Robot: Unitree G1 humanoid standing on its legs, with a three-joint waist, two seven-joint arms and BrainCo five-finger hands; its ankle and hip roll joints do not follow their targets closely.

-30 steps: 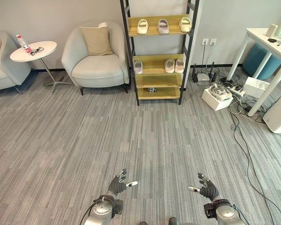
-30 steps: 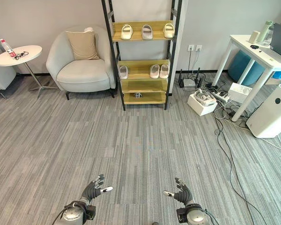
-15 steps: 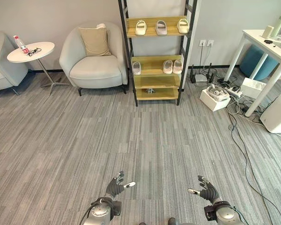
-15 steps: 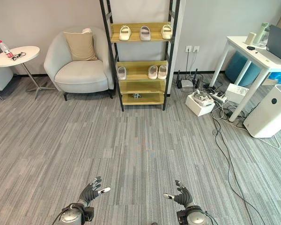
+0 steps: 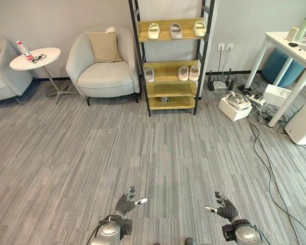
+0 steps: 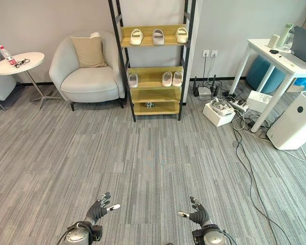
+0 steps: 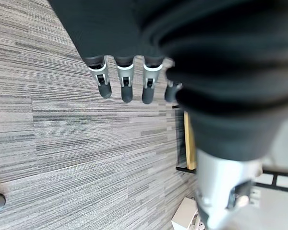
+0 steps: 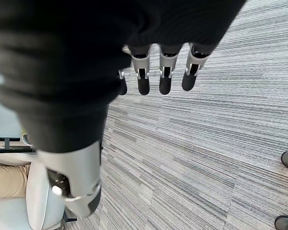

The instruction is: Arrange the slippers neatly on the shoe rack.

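Observation:
The black-framed shoe rack [image 5: 171, 81] with wooden shelves stands against the far wall. Its top shelf carries three pale slippers [image 5: 176, 30] spaced apart, toes to the wall. On the middle shelf one slipper [image 5: 149, 74] lies alone at the left and a pair [image 5: 188, 72] sits side by side at the right. A small dark object [image 5: 164, 98] rests on a lower shelf. My left hand [image 5: 125, 203] and right hand [image 5: 225, 209] hover low over the carpet, far from the rack, both open and holding nothing. Straight fingers [image 7: 126, 86] show in the left wrist view.
A grey armchair [image 5: 104, 64] with a cushion stands left of the rack. Further left is a round side table [image 5: 35, 56] with a bottle. At the right are a white table [image 5: 290, 46], a box [image 5: 236, 106] among floor cables and a white appliance [image 6: 293, 120].
The whole picture has shifted slightly, so the camera moved. Both hands stay open low in view, a touch lower than before. The slippers have not moved.

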